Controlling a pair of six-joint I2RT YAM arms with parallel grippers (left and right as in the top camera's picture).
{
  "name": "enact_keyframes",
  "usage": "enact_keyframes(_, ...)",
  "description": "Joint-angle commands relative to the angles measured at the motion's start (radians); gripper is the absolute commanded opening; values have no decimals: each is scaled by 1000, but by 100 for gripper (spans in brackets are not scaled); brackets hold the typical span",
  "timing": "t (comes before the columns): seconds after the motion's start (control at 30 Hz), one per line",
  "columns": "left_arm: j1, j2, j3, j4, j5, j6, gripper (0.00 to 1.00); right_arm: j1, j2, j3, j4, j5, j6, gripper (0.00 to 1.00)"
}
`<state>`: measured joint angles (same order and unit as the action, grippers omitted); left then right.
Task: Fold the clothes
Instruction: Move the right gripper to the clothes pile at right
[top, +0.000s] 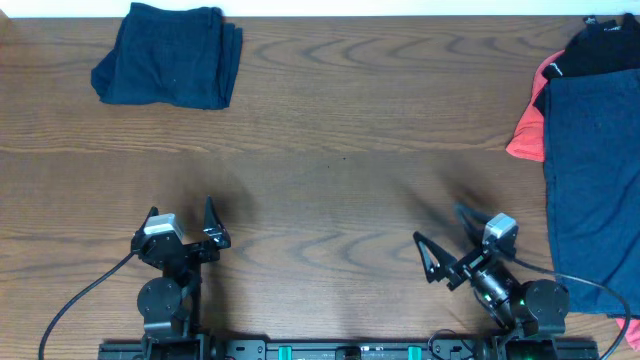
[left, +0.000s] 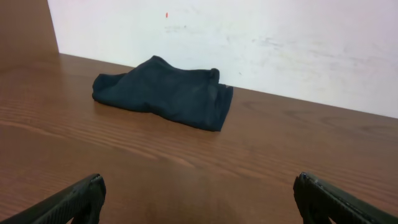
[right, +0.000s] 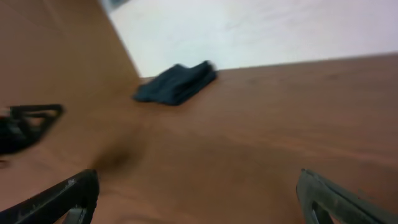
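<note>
A folded dark navy garment (top: 170, 55) lies at the table's far left corner; it also shows in the left wrist view (left: 165, 92) and, blurred, in the right wrist view (right: 177, 84). More clothes lie at the right edge: a spread navy piece (top: 595, 180) over a coral-red one (top: 527, 135), with a black one (top: 600, 45) behind. My left gripper (top: 182, 212) (left: 199, 186) stands open near the front edge, nothing between its fingers. My right gripper (top: 440, 225) (right: 198, 180) is open and empty too, just left of the spread navy piece.
The wooden table (top: 340, 150) runs between the two lots of clothes. A white wall (left: 249, 37) backs the far edge. My left arm (right: 25, 124) shows at the left of the right wrist view. Cables trail from both grippers at the front.
</note>
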<state>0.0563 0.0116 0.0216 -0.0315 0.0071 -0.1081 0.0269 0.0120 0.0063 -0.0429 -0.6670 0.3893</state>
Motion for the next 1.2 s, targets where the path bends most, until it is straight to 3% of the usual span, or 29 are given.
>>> enact_keyframes(0.0,3,-8,-18,-39,-38,-9,98,-7,-6,-1,-14,-110,122,99)
enact_keyframes(0.2,3,-8,-18,-39,-38,-9,98,-7,-6,-1,10,-144,197,99)
enact_keyframes(0.37,3,-8,-18,-39,-38,-9,98,-7,-6,8,174,-179,201,99)
enact_keyframes(0.67,3,-8,-18,-39,-38,-9,98,-7,50,180,184,-72,138,99)
enact_keyframes(0.93,3,-8,-18,-39,-38,-9,98,-7,412,483,71,30,-55,99)
enact_keyframes(1.17,3,-8,-18,-39,-38,-9,98,-9,904,904,-237,277,-169,99)
